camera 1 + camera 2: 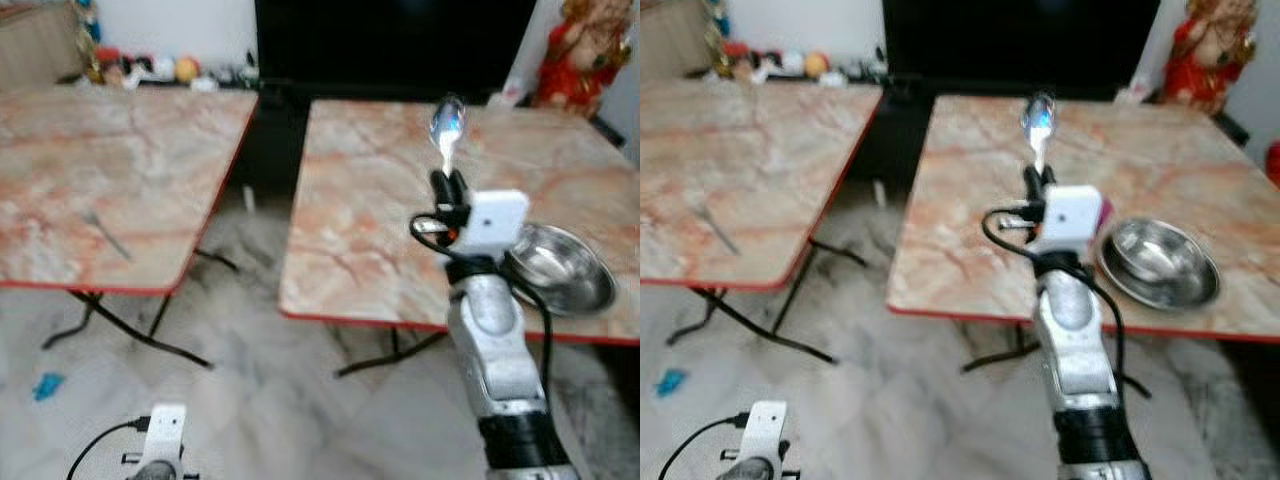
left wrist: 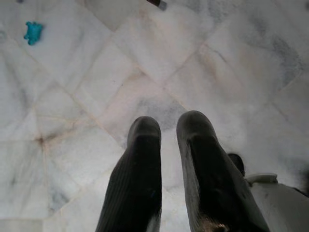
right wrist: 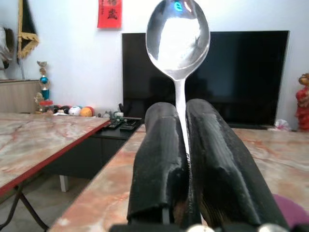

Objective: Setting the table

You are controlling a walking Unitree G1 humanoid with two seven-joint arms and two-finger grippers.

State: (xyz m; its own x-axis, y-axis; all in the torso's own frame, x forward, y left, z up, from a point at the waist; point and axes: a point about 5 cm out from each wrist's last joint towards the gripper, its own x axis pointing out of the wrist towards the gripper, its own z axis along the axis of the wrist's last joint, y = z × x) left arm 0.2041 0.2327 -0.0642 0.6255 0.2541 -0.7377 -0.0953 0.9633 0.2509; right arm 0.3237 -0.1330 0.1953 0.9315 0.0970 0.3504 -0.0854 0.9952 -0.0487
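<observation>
I hold the right pincer (image 1: pixel 451 180) raised above the right-hand surface (image 1: pixel 380 170), near its front edge, clenched on the handle of a spoon (image 1: pixel 446 128) that stands upright, bowl end up. A steel bowl (image 1: pixel 560 265) sits close to the middle of that surface's front edge, just beside my arm. A fork (image 1: pixel 105 232) lies alone toward the front of the left-hand surface (image 1: pixel 120 160), well apart from the bowl.

The grip looks thin to me: only the narrow handle is pinched, low down, so a quick swing or a tilt could let the spoon pivot or slide out and clatter onto the marble floor (image 2: pixel 145 72). The bowl is near the front edge, and a careless lowering of the forearm could nudge it off. Setting the spoon down bowl-first might make it bounce.

My left pincer (image 2: pixel 169 145) hangs idle over the floor, its two fingers a little apart and holding nothing.

Both head views are soft with blur. The lower end of the spoon handle is hidden between the fingers (image 3: pixel 159 159), and the far right edge of the surface is cut off.
</observation>
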